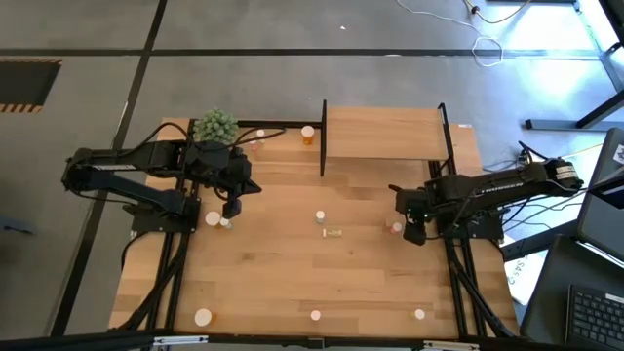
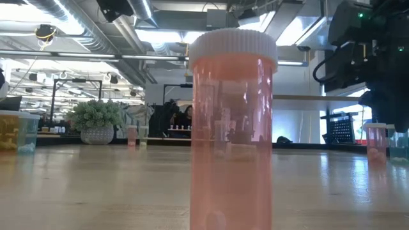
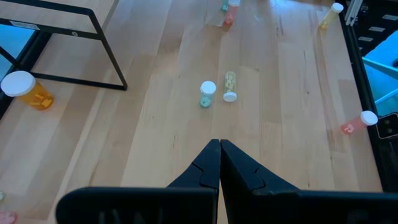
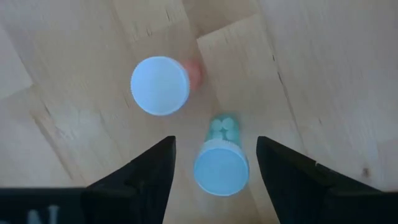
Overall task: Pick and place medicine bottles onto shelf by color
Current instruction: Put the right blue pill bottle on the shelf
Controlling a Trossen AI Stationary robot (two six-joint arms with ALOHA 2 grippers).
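Right wrist view: right gripper (image 4: pixel 214 163) hangs straight over a green bottle (image 4: pixel 221 163), fingers spread wide on either side, gripping nothing yet; a pink bottle (image 4: pixel 161 84) stands just beside it; both sit near the shelf (image 1: pixel 382 134), off its front right post; step looks like the pre-grasp; next: descend, close on green without knocking pink; left gripper (image 3: pixel 219 163) pinched together, empty, waiting by the plant (image 1: pixel 215 125).

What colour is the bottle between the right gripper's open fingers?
Green bottle with a pale cap, seen best in the right wrist view.
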